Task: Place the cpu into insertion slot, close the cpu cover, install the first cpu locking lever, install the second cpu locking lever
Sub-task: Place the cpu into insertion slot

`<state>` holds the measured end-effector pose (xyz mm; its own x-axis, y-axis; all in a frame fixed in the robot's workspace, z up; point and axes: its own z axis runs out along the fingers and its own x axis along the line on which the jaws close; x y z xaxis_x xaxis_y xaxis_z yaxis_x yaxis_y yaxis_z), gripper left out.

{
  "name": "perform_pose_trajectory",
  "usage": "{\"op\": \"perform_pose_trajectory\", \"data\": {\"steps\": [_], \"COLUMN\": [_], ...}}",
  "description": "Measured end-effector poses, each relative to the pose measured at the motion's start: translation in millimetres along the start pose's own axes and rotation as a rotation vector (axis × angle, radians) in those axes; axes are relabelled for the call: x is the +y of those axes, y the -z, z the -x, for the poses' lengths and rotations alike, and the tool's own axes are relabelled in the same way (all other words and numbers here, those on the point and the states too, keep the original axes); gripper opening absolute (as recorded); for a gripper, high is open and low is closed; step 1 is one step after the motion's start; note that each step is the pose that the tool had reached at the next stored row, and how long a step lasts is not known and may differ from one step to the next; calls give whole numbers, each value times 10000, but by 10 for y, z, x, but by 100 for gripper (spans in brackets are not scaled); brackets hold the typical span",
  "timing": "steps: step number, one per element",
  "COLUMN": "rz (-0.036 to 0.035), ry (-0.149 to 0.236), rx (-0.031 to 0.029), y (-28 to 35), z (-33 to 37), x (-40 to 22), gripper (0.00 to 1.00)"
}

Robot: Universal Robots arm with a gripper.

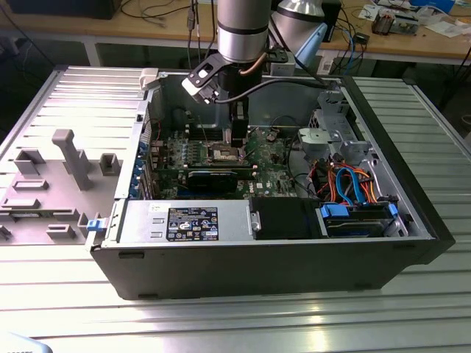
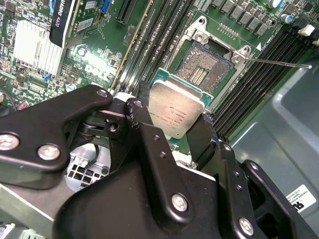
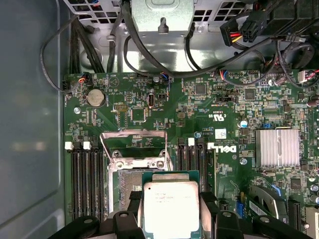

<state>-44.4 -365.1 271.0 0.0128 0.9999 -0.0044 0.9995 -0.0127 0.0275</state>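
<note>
My gripper is shut on the cpu, a small square chip with a dull silver top and green edge, clamped between two black fingers. The chip hangs a little above the board, beside the insertion slot, whose tan-gold contacts lie bare. In the first wrist view the cpu partly overlaps the insertion slot. The cpu cover, a silvery frame, is folded back open behind the socket. A thin locking lever sticks out sideways. In the exterior view the gripper hovers over the socket inside the open computer case.
Long memory slots flank the socket on both sides. A finned heatsink and a black graphics card lie nearby. Cables run along the board's edge under a metal case wall. Drive bays with blue and orange cables fill the exterior view's right.
</note>
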Motion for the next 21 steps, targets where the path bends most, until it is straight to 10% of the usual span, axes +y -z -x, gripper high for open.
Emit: {"op": "perform_pose_trajectory", "data": {"steps": [21], "rz": [1], "ry": [10], "rx": [38], "y": [-30], "z": [18], "x": [-4], "gripper": [55]}}
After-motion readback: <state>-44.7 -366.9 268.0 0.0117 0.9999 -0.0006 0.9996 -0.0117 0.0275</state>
